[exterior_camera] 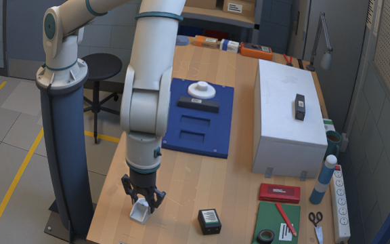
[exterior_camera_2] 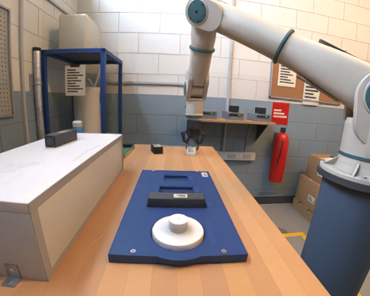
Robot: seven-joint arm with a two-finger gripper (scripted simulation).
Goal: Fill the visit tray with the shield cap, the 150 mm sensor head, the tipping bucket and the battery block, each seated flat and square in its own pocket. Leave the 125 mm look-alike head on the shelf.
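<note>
The white tipping bucket rests on the bench near its front left edge, clamped by my gripper, which stands straight down over it. The blue visit tray lies mid-bench with the white round shield cap in its far pocket and a long dark sensor head in the pocket beside it. Two rectangular pockets are empty. The black battery block sits on the bench to the bucket's right. A shorter dark head lies on the white shelf box.
Small boxes and an orange meter line the bench's far end. The white shelf box fills the right side. A red case, green mat, tape roll, scissors, spray can and power strip crowd the near right corner.
</note>
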